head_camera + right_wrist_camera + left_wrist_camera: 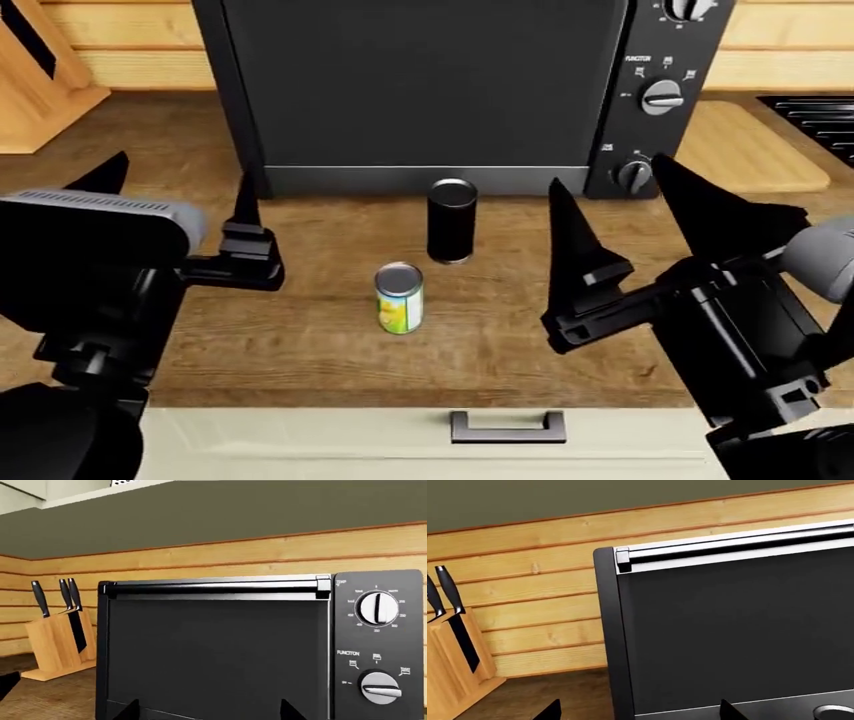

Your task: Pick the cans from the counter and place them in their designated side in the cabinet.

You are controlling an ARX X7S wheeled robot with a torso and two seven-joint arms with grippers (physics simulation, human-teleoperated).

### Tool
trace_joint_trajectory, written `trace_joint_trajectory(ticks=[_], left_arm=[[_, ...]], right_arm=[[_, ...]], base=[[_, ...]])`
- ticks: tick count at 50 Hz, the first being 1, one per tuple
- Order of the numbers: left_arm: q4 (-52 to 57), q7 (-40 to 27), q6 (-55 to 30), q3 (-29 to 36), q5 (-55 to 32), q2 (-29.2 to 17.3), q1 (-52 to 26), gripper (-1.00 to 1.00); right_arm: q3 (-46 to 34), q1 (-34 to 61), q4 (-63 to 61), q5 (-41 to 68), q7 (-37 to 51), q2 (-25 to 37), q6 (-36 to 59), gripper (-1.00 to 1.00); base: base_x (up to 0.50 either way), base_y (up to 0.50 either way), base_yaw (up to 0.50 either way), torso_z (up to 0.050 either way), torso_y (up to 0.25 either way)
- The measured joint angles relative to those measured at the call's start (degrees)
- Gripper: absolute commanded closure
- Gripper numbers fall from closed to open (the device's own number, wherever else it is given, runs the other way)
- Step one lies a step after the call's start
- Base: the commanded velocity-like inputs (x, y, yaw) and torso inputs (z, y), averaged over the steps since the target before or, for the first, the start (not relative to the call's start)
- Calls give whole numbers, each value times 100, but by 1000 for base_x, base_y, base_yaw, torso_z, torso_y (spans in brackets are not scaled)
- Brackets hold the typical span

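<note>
Cans, two, mid-frame on the tabletop (320,330) in the head view: one black can (453,221) upright just before the oven (427,90); one labelled can (399,297) upright nearer the front edge, apart from it. Hands, two: left hand (180,215) at left, spread, holding nothing; right hand (641,225) at right, spread, holding nothing. Knife block (60,642), one, three handles. Oven dials: three visible.

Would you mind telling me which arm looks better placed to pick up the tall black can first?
Right, probably. The right gripper is open with its near fingertip level with the black can, just beside it. The left gripper is open too, but farther off.
</note>
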Motion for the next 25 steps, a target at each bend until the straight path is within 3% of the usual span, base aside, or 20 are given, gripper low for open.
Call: trace_joint_trajectory(ticks=[5,25], left_arm=[[-34,-18,67,26,3,-12,42,-100],[-175,-74,396,113,29,-72,259,-100]], right_arm=[[-152,-132,128,-76,-46,-23,-219,-100],[-701,-107,947,-159,-328,42,-528,-100]], base=[[322,0,0,0,0],[1,0,0,0,0]])
